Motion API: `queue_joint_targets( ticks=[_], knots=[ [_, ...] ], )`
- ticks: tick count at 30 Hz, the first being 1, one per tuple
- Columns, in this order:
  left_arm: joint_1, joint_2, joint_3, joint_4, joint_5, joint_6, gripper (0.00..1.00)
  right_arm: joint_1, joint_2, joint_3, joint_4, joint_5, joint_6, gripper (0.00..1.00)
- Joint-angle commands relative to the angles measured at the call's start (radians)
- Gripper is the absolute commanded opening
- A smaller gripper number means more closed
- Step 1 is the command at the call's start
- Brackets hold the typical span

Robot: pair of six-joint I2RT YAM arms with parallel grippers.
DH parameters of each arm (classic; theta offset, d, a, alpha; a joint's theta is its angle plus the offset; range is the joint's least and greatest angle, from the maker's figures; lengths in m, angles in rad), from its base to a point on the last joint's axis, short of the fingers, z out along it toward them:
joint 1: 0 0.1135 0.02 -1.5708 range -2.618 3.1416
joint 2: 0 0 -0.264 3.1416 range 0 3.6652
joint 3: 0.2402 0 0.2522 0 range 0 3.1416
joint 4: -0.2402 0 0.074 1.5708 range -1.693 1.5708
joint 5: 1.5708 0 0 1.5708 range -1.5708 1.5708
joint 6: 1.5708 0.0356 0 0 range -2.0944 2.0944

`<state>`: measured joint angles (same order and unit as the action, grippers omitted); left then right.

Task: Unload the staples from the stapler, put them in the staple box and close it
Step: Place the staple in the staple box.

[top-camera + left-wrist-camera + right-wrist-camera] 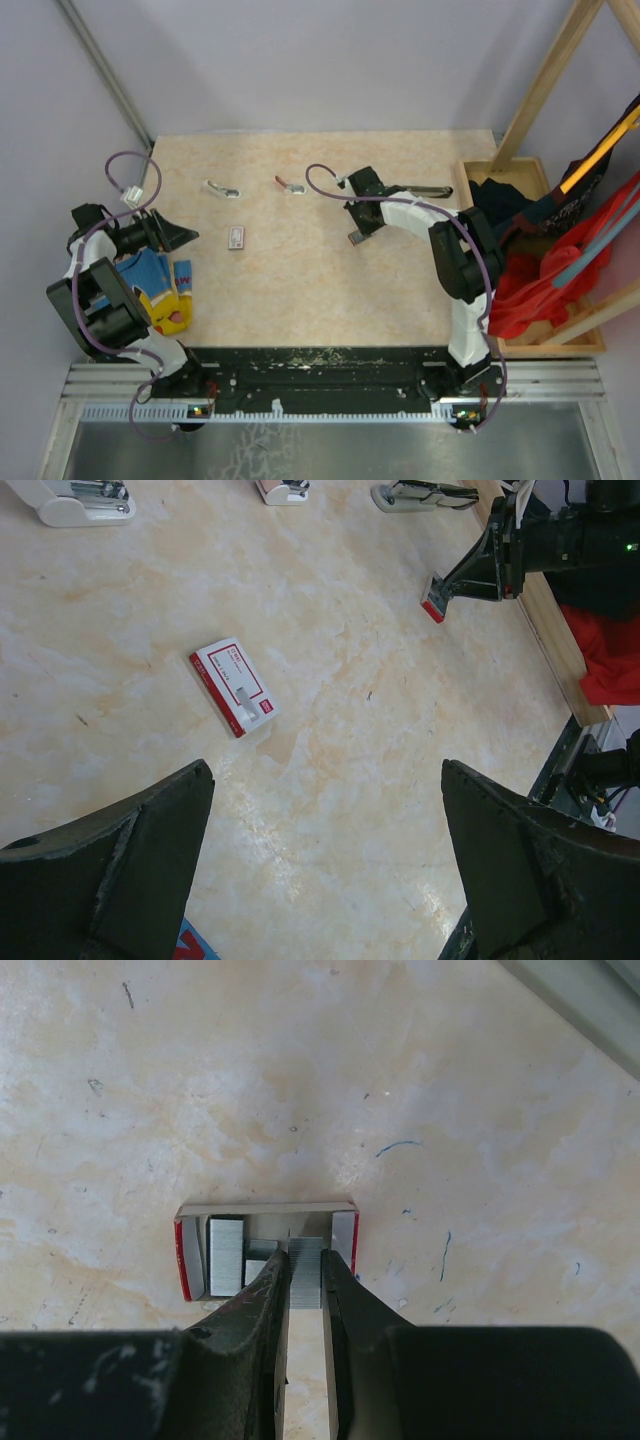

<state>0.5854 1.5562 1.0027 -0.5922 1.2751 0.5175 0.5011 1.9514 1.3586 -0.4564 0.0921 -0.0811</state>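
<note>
Inside the right claw — staples, clenched, in a red-sided tray; the left claw gapes.

A white-and-red box and a colourful cloth lie on the table.

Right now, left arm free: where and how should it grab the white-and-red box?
Pinch the white-and-red box across its two long edges, straight down from above. It lies flat, label up, nothing against its sides, so the side walls are the only faces to close on. The left gripper stands wide open, probably enough for that short span.
</note>
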Motion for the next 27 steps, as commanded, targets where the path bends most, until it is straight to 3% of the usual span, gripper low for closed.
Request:
queue_joint_targets(
  ticks=[1,27],
  knots=[
    [0.01,0.005,0.017,-0.011,0.023,0.018,1.0,-0.006,-0.005,0.061,0.033,0.014,0.016,0.13],
    [0.01,0.007,0.019,-0.012,0.024,0.017,1.0,-0.006,0.014,0.045,0.026,-0.004,0.009,0.12]
  ],
)
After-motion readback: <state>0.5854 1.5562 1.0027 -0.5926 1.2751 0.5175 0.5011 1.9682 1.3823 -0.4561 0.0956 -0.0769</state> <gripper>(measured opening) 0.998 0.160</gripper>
